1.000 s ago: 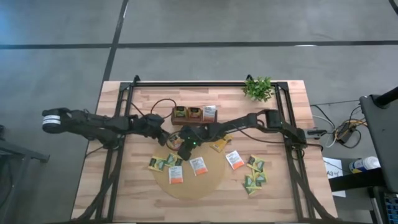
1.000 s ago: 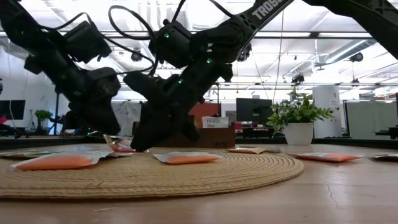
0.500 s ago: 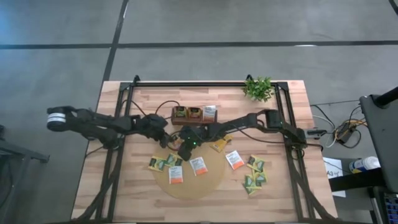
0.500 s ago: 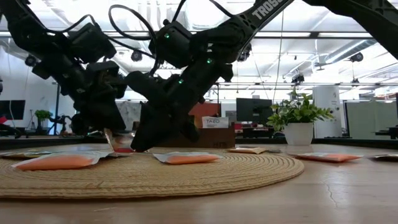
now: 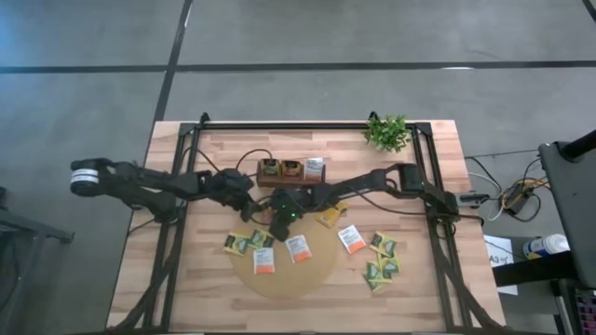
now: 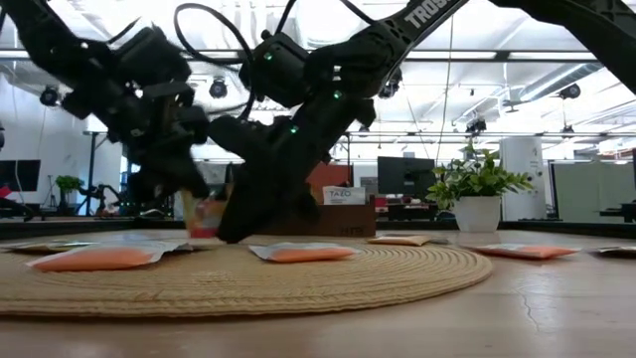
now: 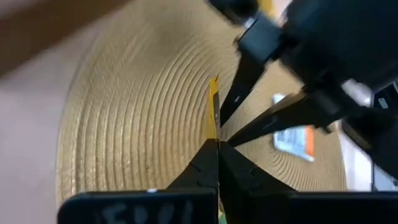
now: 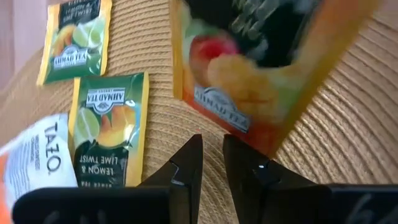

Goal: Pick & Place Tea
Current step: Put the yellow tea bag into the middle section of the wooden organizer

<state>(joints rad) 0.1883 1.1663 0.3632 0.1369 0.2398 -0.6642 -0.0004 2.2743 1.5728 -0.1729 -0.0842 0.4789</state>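
sachets [image 5: 264, 261] on the mat [image 5: 312, 276], more right of it, tray [image 5: 291, 171] behind, plant [image 5: 387, 132] back right

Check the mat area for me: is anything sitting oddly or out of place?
One thing: the left gripper is shut on a yellow sachet, holding it on edge above the round mat instead of flat like the others. The right gripper hangs right beside it, jaws slightly apart and empty, so the two are crowded together.
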